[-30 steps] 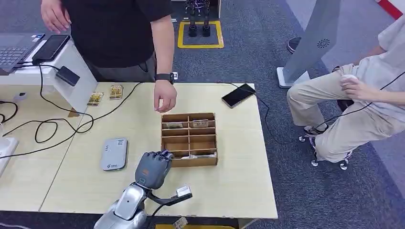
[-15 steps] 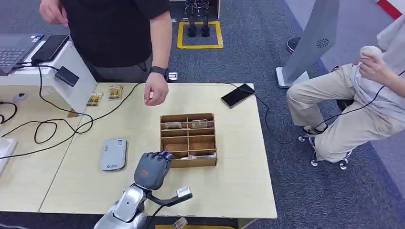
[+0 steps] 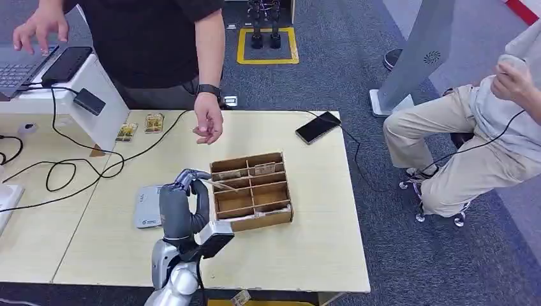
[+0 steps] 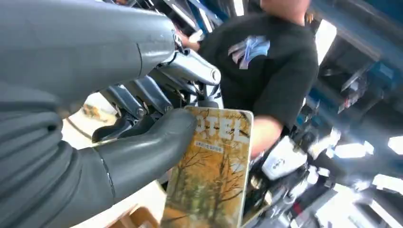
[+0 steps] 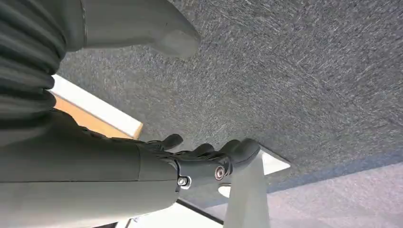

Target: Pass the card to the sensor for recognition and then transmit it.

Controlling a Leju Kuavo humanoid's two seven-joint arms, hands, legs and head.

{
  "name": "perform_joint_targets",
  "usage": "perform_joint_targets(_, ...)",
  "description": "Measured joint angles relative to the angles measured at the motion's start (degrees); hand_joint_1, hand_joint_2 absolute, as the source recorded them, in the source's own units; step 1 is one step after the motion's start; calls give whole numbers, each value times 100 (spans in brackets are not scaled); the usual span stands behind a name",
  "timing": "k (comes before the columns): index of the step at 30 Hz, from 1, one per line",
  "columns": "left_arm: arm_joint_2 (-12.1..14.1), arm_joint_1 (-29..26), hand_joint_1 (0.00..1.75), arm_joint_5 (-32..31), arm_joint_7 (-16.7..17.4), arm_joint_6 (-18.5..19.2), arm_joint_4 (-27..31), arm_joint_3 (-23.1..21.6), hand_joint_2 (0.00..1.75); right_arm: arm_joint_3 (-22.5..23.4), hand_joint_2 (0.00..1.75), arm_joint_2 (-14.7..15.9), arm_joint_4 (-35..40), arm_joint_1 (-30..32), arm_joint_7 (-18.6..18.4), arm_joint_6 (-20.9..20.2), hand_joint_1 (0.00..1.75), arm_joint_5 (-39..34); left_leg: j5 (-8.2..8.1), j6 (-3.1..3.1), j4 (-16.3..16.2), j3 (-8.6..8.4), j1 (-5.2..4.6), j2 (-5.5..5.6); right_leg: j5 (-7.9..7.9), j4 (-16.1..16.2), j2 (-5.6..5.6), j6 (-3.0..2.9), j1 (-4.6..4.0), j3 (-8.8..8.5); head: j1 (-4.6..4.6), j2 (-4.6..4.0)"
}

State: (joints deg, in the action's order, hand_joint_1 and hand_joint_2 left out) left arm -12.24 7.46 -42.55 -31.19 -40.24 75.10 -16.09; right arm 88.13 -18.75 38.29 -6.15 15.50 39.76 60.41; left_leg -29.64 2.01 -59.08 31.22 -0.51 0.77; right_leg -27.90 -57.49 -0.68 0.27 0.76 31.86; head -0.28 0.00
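One card (image 4: pixel 214 171), pinched between the left hand's (image 3: pixel 182 204) thumb and fingers (image 4: pixel 142 92) above the wooden box (image 3: pixel 252 191), could slip loose if swung fast toward the sensor (image 3: pixel 152 206).

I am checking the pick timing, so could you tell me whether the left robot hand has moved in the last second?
Yes. The left robot hand has risen from the wooden box's near-left corner and swung toward the grey sensor, holding a card.
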Motion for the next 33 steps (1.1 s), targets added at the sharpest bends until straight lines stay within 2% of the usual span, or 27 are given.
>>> perform_joint_targets(5, 2, 0, 175, 491, 22, 7, 284, 0, 175, 0, 175, 0, -2, -7, -2, 0, 0, -20, 0, -1, 1, 0, 3, -1, -1, -1, -1, -1, -2, 0, 0, 0)
perform_joint_targets(10, 22, 42, 175, 1824, 262, 234, 451, 0, 175, 0, 175, 0, 0, -12, -13, 0, 0, -42, 1, -1, 0, 1, 2, 1, -1, -1, -1, -1, -2, 1, 2, 0)
perform_joint_targets(12, 39, 168, 175, 2083, 426, 238, 448, 0, 175, 0, 175, 0, 0, -14, -11, 0, 0, -28, 1, 0, 0, 2, 2, 2, 0, -1, 0, 0, -1, 0, 2, 0)
perform_joint_targets(15, 96, 444, 175, 2070, 665, 181, 356, 0, 175, 0, 175, 0, 0, -25, -11, 0, 0, 20, 2, 0, 0, 1, 1, 1, 2, -1, 0, 0, 0, -2, 2, 0)
perform_joint_targets(27, 168, 679, 175, 1943, 770, 114, 208, 0, 175, 0, 175, 0, 0, -45, -11, 0, 0, 46, 1, 1, 0, 3, 1, -1, 0, -1, -1, 0, -1, 3, 0, 0)
perform_joint_targets(33, 225, 1248, 175, 685, 1675, 35, -423, 105, 175, 0, 175, -2, -11, -76, 13, 0, 0, 264, 8, -1, 0, 2, 2, 1, 6, -1, 1, -4, -1, -1, 0, 0)
